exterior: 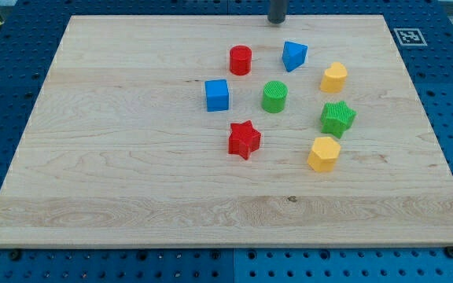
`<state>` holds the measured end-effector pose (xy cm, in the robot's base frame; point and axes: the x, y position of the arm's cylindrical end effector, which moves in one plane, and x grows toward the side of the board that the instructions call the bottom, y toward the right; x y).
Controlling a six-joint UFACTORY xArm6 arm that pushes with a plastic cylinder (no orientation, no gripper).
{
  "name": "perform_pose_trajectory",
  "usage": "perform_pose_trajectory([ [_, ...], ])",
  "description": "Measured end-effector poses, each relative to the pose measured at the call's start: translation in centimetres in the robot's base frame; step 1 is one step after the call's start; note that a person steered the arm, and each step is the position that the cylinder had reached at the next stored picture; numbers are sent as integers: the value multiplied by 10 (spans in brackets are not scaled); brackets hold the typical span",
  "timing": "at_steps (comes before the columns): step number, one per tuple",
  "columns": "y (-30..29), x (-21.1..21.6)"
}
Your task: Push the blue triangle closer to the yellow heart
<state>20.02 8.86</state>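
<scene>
Up top, my tip upright above blue triangle, apart; tool holding nothing.

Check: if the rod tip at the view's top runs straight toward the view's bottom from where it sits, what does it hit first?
Probably the green cylinder. My tip sits between the red cylinder and blue triangle; it may clip the triangle's left edge first, as depth is unclear.

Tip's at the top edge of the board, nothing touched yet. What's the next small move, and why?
Probably bring my tip down to the view's left of the blue triangle. The yellow heart lies to its lower right, so a push from the upper left should close the gap.
</scene>
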Motion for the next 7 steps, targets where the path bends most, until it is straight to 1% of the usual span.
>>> perform_pose_trajectory([
  [3,-15,0],
  [6,-17,0],
  [7,-18,25],
])
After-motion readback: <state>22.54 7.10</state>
